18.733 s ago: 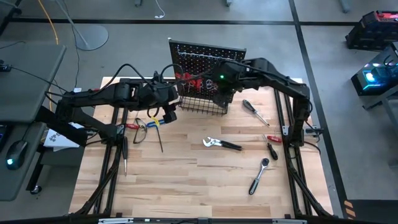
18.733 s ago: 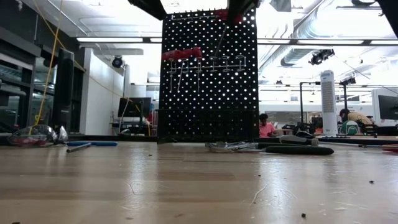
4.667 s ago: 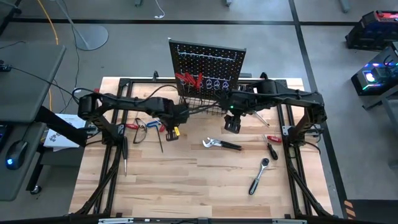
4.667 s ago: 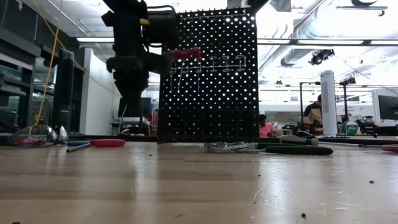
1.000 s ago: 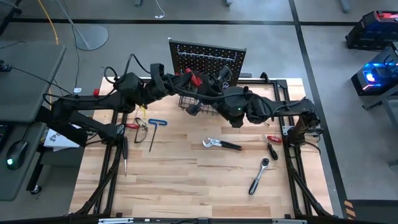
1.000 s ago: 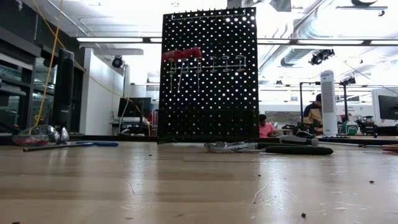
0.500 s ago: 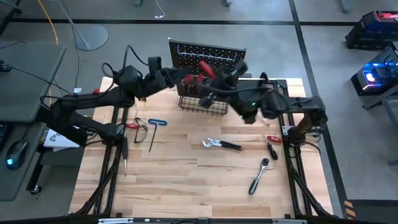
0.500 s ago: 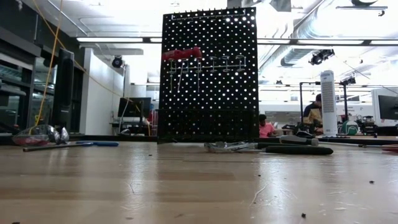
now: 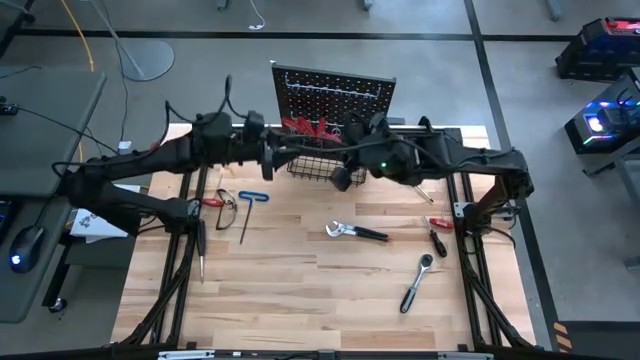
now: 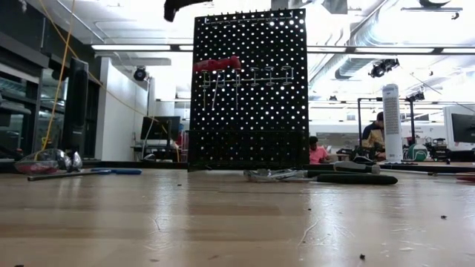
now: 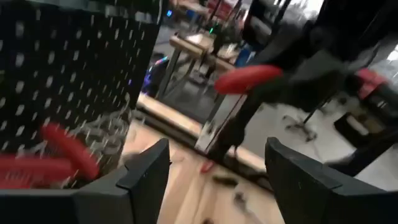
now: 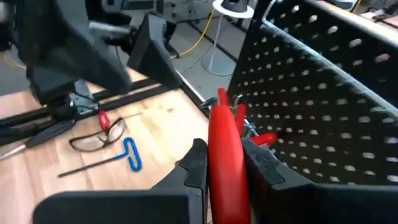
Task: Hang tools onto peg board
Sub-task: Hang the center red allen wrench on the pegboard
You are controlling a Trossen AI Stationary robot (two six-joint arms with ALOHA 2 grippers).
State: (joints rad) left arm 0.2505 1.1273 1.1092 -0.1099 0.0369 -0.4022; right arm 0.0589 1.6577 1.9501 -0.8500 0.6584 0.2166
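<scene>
The right gripper [image 12: 225, 163] hovers before the peg board [image 9: 333, 98], its fingers clenched on a red-handled T-key. The left gripper [image 11: 217, 163] is beside it with fingers released and holding nothing. Several red-handled tools [image 10: 217, 64] hang on the board. An adjustable wrench, a ratchet [image 9: 416, 282] and a blue T-key [image 9: 248, 211] lie on the tabletop [image 9: 300, 290].

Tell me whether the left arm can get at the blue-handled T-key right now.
Probably yes. The left gripper is open and empty by the peg board, and the blue-handled T-key lies uncovered on the table on that arm's side.
</scene>
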